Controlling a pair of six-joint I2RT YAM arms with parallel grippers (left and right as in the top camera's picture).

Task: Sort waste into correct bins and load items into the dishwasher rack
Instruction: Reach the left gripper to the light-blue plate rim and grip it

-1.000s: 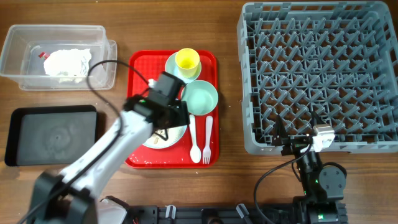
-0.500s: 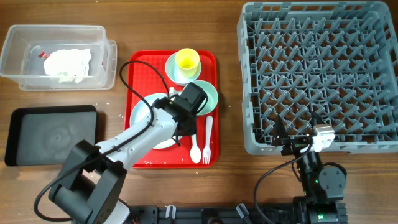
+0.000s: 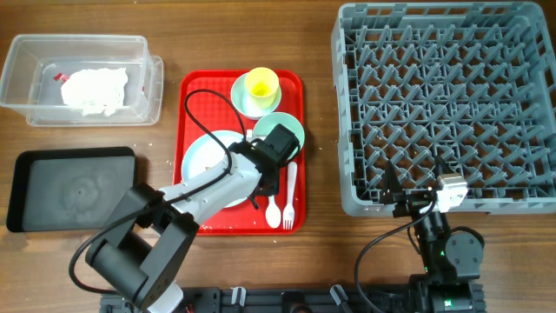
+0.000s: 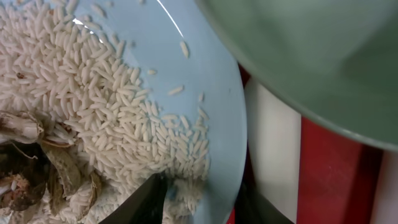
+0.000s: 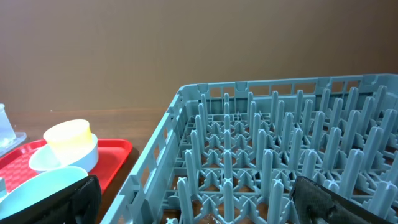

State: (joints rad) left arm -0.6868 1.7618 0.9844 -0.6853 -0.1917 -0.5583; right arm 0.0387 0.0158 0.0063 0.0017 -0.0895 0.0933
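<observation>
The white plate (image 3: 208, 161) lies on the red serving tray (image 3: 195, 96), with rice (image 4: 93, 93) and brown food scraps (image 4: 43, 162) on it. My left gripper (image 3: 261, 193) is closing on the plate's (image 4: 205, 93) lower right rim, one finger on top among the rice and one under the edge (image 4: 202, 202). The mint green bowl (image 3: 291, 128) touches the plate. A yellow cup (image 3: 261, 84) sits in the pale blue bowl (image 3: 241, 96). Spoon (image 3: 271, 204) and fork (image 3: 289, 196) lie beside the plate. My right gripper (image 5: 199, 205) hangs open at the grey dishwasher rack's (image 3: 447, 104) front edge.
The clear plastic box (image 3: 26, 96) at the back left holds a crumpled white napkin (image 3: 95, 87) and a red-and-white wrapper (image 3: 59, 76). A shallow black tray (image 3: 74, 187) lies in front of it. Bare wood separates the red tray and the rack.
My left gripper has come down at the plate's right rim, and its jaws have narrowed onto the rim. The right arm has not moved.
</observation>
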